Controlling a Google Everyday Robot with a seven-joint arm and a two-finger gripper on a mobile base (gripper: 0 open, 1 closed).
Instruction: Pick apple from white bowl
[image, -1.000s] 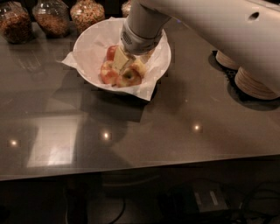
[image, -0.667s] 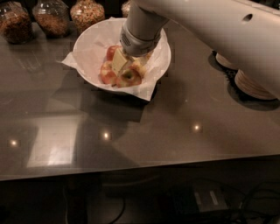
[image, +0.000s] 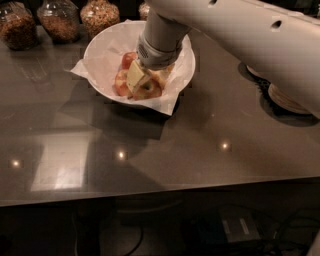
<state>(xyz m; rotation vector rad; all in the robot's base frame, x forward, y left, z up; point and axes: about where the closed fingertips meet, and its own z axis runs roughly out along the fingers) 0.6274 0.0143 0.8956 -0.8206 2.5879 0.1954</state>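
Note:
The white bowl (image: 102, 50), lined with crinkled white paper, stands at the back middle of the dark table. Several apples lie in it. The red-and-yellow apple (image: 149, 90) sits at the front of the bowl. A redder apple (image: 128, 59) lies behind it and another (image: 120, 83) to its left. My gripper (image: 141, 81) reaches down into the bowl from the upper right and sits right at the front apple, touching it on its left side. The wrist hides the bowl's right inside.
Several glass jars of brown food (image: 59, 20) stand along the back left edge. Stacked beige paper bowls (image: 290, 100) sit at the right, partly behind my arm. The table's front edge (image: 150, 192) runs across the lower part of the view.

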